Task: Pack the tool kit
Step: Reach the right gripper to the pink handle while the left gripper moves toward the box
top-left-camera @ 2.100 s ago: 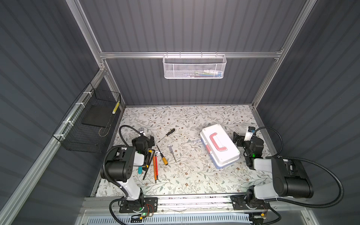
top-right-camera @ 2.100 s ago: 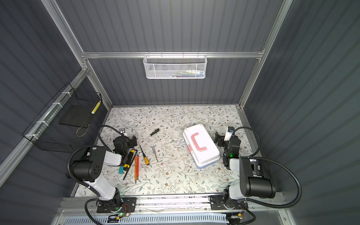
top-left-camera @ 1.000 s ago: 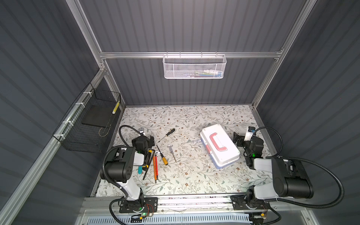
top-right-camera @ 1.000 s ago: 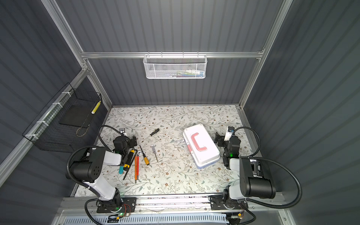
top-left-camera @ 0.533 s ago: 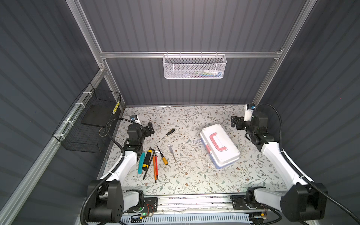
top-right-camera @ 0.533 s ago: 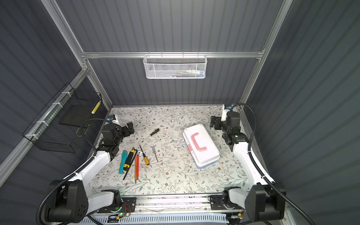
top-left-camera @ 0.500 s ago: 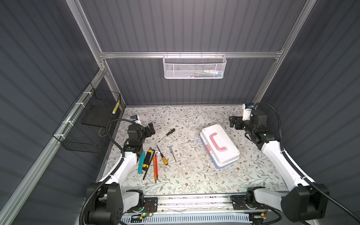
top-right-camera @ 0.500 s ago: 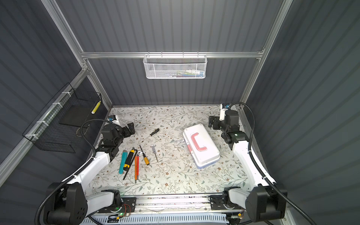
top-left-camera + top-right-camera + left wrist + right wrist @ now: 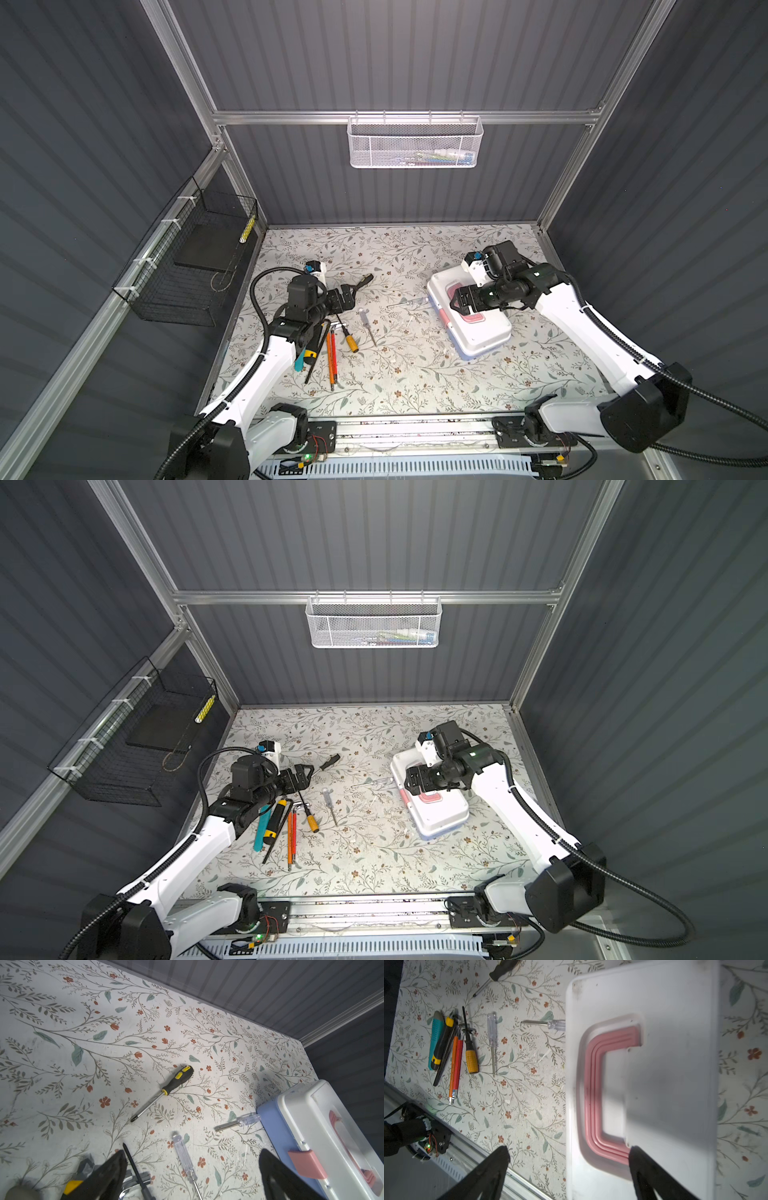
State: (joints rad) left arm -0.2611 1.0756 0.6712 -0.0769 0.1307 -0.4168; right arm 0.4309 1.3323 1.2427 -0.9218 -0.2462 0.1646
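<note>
Right gripper point(image 9: 454, 300), jaws wide, hangs over the shut tool kit box point(image 9: 482, 332) at centre right. Left gripper point(image 9: 348, 293), equally wide, sits centre left. Bare floral mat point(image 9: 415, 382) spans the lower centre. Beyond it lie one tool cluster point(image 9: 331, 353), two clear screwdrivers point(image 9: 365, 320) and, farthest, one black-handled screwdriver point(image 9: 365, 279).

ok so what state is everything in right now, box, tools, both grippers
tool kit box: lid shut, flat on the table
pink latch: down against the body
pink handle: folded flat into the lid
loose tools: lying on the table, unpacked
left gripper: open, empty
right gripper: open, empty, over the lid
</note>
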